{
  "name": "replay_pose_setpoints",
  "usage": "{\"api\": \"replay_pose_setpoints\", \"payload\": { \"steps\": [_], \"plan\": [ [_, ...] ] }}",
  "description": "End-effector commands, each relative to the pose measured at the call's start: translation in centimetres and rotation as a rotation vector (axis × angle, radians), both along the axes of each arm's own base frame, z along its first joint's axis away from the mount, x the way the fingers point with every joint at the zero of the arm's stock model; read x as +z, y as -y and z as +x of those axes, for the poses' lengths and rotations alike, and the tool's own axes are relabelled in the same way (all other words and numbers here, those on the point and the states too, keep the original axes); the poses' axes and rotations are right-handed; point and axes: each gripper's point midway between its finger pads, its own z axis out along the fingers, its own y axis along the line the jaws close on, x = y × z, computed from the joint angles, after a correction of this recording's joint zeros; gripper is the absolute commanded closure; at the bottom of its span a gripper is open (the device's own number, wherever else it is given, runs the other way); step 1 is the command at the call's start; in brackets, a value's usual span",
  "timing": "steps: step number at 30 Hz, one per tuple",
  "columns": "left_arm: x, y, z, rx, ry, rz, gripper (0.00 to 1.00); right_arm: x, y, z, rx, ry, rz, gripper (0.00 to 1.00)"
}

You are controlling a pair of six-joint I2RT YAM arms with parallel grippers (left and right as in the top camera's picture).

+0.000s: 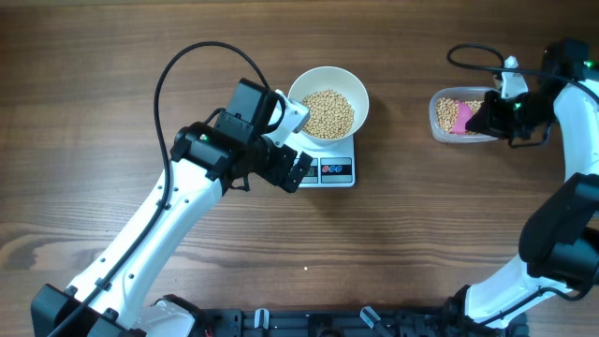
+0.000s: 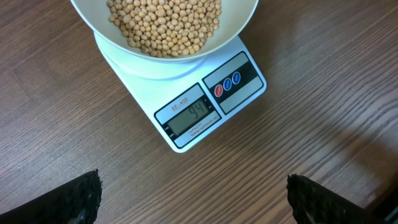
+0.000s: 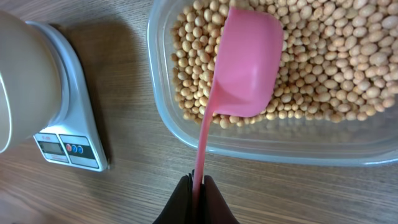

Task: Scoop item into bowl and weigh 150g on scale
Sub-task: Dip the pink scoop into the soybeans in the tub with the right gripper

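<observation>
The white bowl (image 1: 298,86) stands on the white scale (image 1: 339,171) and holds a heap of tan beans (image 1: 328,114). In the left wrist view the scale (image 2: 239,93) shows a display reading 94 under the bowl (image 2: 242,28) of beans (image 2: 165,25). My left gripper (image 1: 301,171) hovers at the scale's front left, open and empty (image 2: 196,196). My right gripper (image 3: 198,186) is shut on the handle of a pink scoop (image 3: 245,62), whose head lies over the beans (image 3: 323,62) in the clear tub (image 3: 186,134). No beans show on the scoop's visible face.
The clear tub (image 1: 437,117) sits at the table's right, with the right gripper (image 1: 496,110) and scoop (image 1: 465,126) over it. A black cable (image 1: 187,65) loops above the left arm. Bare wood lies between scale and tub.
</observation>
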Motion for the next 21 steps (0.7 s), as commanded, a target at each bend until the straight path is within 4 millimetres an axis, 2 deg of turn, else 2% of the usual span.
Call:
{"api": "replay_pose_setpoints", "payload": {
  "steps": [1, 7, 14, 21],
  "plan": [
    [1.2, -0.2, 0.3, 0.017, 0.03, -0.015, 0.0, 0.6, -0.4, -0.1, 0.001, 0.013, 0.063, 0.96],
    [1.2, -0.2, 0.3, 0.017, 0.03, -0.015, 0.0, 0.7, 1.0, -0.5, -0.045, 0.013, 0.078, 0.96],
    [1.2, -0.2, 0.3, 0.016, 0.03, -0.015, 0.0, 1.8, 1.8, -0.4, -0.074, 0.071, 0.181, 0.96],
    [1.2, -0.2, 0.3, 0.017, 0.03, -0.015, 0.0, 1.8, 2.1, -0.7, -0.086, 0.062, 0.185, 0.96]
  ]
}}
